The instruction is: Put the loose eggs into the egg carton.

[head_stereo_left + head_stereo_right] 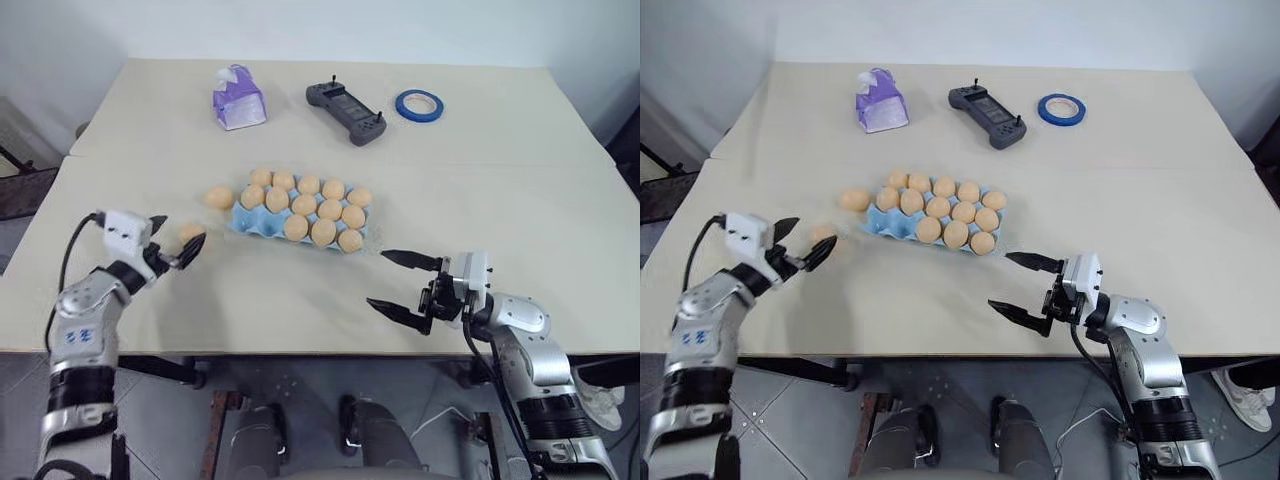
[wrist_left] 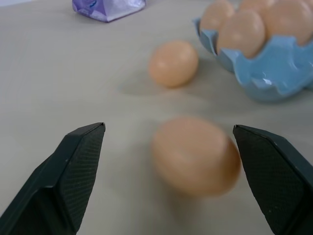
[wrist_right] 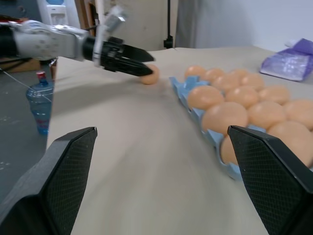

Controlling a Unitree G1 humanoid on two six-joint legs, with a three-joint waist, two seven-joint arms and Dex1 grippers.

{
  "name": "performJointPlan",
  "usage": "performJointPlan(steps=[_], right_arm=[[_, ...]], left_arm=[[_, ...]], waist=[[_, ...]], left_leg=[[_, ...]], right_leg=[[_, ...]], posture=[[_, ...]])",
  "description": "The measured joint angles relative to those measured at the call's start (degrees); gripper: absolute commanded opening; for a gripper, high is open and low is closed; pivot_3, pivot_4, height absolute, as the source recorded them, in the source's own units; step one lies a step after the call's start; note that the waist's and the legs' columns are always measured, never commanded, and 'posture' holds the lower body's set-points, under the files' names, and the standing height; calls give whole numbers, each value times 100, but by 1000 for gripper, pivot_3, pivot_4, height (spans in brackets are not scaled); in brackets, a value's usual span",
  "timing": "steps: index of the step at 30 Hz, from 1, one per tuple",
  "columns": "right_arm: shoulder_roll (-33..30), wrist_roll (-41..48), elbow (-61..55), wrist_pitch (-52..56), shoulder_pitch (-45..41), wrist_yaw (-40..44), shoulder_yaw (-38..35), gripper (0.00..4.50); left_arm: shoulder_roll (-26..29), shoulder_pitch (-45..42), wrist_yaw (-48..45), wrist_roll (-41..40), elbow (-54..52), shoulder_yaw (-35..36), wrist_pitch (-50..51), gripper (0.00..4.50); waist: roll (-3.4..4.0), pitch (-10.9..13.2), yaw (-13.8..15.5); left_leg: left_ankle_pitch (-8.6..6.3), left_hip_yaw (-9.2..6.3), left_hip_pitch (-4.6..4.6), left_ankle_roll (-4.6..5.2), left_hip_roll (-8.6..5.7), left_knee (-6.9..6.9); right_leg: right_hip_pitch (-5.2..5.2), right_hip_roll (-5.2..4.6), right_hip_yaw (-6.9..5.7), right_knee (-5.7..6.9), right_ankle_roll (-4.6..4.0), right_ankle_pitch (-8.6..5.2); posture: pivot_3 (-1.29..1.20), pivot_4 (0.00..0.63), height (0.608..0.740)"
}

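Left gripper (image 1: 175, 243), lower left of frame: fingers open, straddling near egg (image 1: 191, 232), not gripping. Second loose egg (image 1: 219, 197) sits up and right of it, just beside the carton's left end. Carton (image 1: 244, 222), frame centre on the bench (image 1: 300, 300): cups look full bar the near-left ones. Right gripper (image 1: 400, 283), lower right: fingers wide open, empty, close to the carton's right end. Tissue pack (image 1: 238, 98), controller (image 1: 346, 111) and tape roll (image 1: 420, 105) along the top, out of the way.

Handling, my read: eggs are light, smooth, brittle and prone to rolling. Pinch the near egg across its short axis at the widest part, gentle squeeze, lift straight up.
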Motion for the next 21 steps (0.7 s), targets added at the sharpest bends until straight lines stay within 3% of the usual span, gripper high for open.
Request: performJointPlan(steps=[2,5,10,17,21], right_arm=[[39,0,-63,0,15,-29,13,4500],[41,-3,-63,0,45,-45,12,4500],[46,-3,-63,-2,43,-80,12,4500],[48,-13,-67,-16,158,-125,8,4500],[48,-18,-82,-21,205,-156,7,4500]], left_arm=[[-78,-156,18,65,302,-106,-2,4462],[-181,-244,22,104,590,-216,-9,3890],[-194,-229,20,129,639,-248,-40,2307],[-252,-139,-374,-175,-152,-213,-219,2307],[-334,-602,-680,-189,-709,-632,139,2307]], waist=[[0,0,-16],[-2,-1,-55],[-3,-1,-31],[-3,-1,1],[-3,-2,11]], left_leg=[[0,0,0,1,4,24],[1,0,4,3,9,37],[1,-4,3,3,15,46],[1,-4,-3,3,13,45],[0,-4,-2,6,5,61]], right_leg=[[0,-1,3,19,1,0],[0,0,10,32,4,3],[-2,-2,10,45,0,1],[-6,-6,10,45,-1,1],[1,-8,11,50,6,4]], posture=[[0,150,740],[0,150,740],[0,150,740],[0,150,740],[0,150,740]])
